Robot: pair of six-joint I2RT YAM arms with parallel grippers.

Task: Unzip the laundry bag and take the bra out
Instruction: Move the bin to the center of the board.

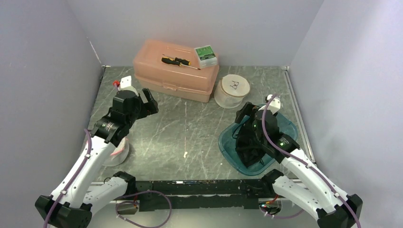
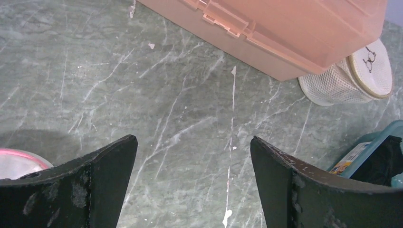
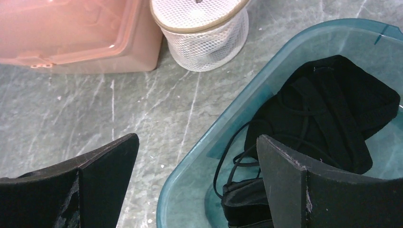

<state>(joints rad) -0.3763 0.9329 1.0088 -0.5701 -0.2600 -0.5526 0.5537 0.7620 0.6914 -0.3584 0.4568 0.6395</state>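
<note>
A round white mesh laundry bag [image 1: 231, 90] with a tan-edged lid stands upright beside the pink box; it shows in the left wrist view [image 2: 349, 76] and the right wrist view [image 3: 203, 33]. I cannot tell whether its zip is open. A black bra [image 1: 247, 142] lies in the teal tray [image 1: 287, 124], clear in the right wrist view [image 3: 328, 114]. My right gripper [image 3: 196, 156] is open and empty above the tray's left rim [image 3: 214, 137]. My left gripper [image 2: 194, 156] is open and empty over bare table at the left.
A pink plastic box [image 1: 176, 70] stands at the back with two screwdrivers [image 1: 178, 61] and a small green-and-white box [image 1: 206, 55] on it. A white mesh laundry bag with a pink rim [image 1: 119, 152] sits under the left arm. Walls close in both sides.
</note>
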